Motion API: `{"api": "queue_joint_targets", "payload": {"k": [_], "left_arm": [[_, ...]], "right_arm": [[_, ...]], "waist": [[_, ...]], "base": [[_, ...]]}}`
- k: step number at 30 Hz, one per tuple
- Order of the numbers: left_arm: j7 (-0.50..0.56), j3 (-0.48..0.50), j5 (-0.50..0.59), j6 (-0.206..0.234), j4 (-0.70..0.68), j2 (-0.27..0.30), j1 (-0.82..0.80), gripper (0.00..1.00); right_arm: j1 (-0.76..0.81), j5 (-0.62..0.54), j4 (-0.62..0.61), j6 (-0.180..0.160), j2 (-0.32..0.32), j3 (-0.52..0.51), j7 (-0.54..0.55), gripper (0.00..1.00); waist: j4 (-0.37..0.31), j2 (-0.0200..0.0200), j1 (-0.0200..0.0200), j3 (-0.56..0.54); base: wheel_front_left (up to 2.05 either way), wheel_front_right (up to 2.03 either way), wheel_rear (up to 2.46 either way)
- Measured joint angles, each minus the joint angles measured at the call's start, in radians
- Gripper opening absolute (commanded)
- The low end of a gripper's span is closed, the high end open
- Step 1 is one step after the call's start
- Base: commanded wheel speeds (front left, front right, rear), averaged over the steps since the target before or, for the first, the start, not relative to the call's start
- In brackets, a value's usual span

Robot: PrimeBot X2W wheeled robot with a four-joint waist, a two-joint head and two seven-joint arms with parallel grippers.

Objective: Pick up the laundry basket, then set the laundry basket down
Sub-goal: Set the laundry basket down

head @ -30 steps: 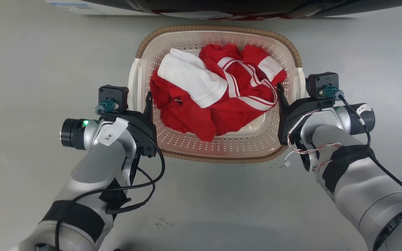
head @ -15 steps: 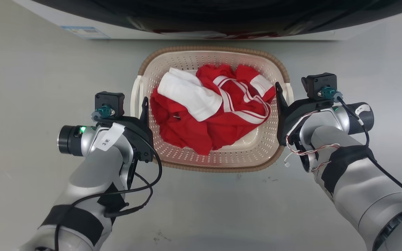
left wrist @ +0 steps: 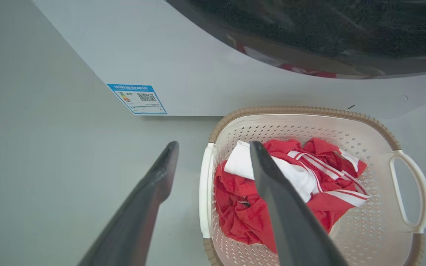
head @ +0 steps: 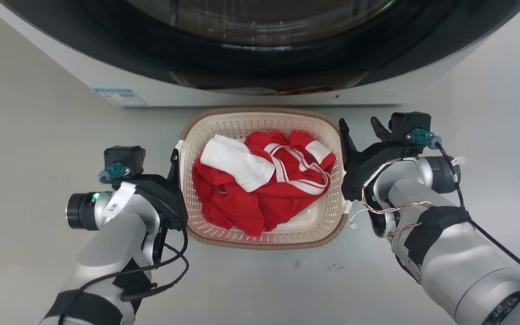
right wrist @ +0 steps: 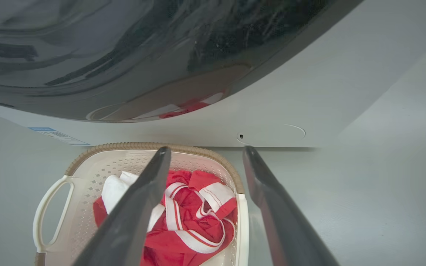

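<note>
The laundry basket [head: 260,110] stands on the grey floor just before the washing machine, cream and perforated with a brown rim, holding red and white clothes [head: 260,189]. My left gripper [head: 163,155] hovers open over its left handle [left wrist: 205,184], one finger over the floor and one over the clothes, in the left wrist view [left wrist: 213,146]. My right gripper [head: 358,122] is open over the right handle [right wrist: 243,229], seen between its fingers in the right wrist view [right wrist: 206,149]. Neither gripper holds anything.
The washing machine [head: 151,90] with its dark round door [head: 260,45] stands directly behind the basket, a blue label [head: 120,96] at its lower left. Grey floor [head: 25,135] spreads to both sides and in front of the basket.
The head camera has pulled back and tipped up, so the basket looks smaller and the washer fills the top. Both grippers sit a little farther from the handles, the right one's fingers still apart.
</note>
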Motion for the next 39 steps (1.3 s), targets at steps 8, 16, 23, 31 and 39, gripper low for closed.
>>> {"api": "queue_joint_targets", "payload": {"k": [8,16,23,31,39], "left_arm": [[0.0,0.053,0.014,0.019,-0.1,0.026,0.111,1.0],[0.0,0.089,0.073,0.037,-0.214,0.067,0.239,1.0],[0.0,0.142,0.101,0.053,-0.323,0.097,0.37,1.0],[0.0,0.209,0.166,0.063,-0.503,0.119,0.569,1.0],[0.0,0.272,0.262,0.072,-0.704,0.125,0.757,1.0]], "right_arm": [[0.085,-0.015,-0.043,0.002,0.001,-0.05,0.0,1.0],[0.191,-0.059,-0.096,0.002,-0.003,-0.1,0.0,1.0],[0.3,-0.084,-0.168,0.002,-0.007,-0.169,0.0,1.0],[0.479,-0.161,-0.301,0.001,-0.024,-0.235,0.0,1.0],[0.644,-0.271,-0.442,0.001,-0.054,-0.327,0.0,1.0]], "waist": [[-0.023,-0.0001,0.0,-0.131],[-0.041,-0.0001,-0.0001,-0.249],[-0.052,-0.0001,-0.0001,-0.339],[-0.066,-0.0001,-0.0001,-0.454],[-0.079,-0.0001,-0.0001,-0.53]], "base": [[0.0,0.0,0.0],[0.0,0.0,0.0],[0.0,0.0,0.0],[0.0,0.0,0.0],[0.0,0.0,0.0]]}}
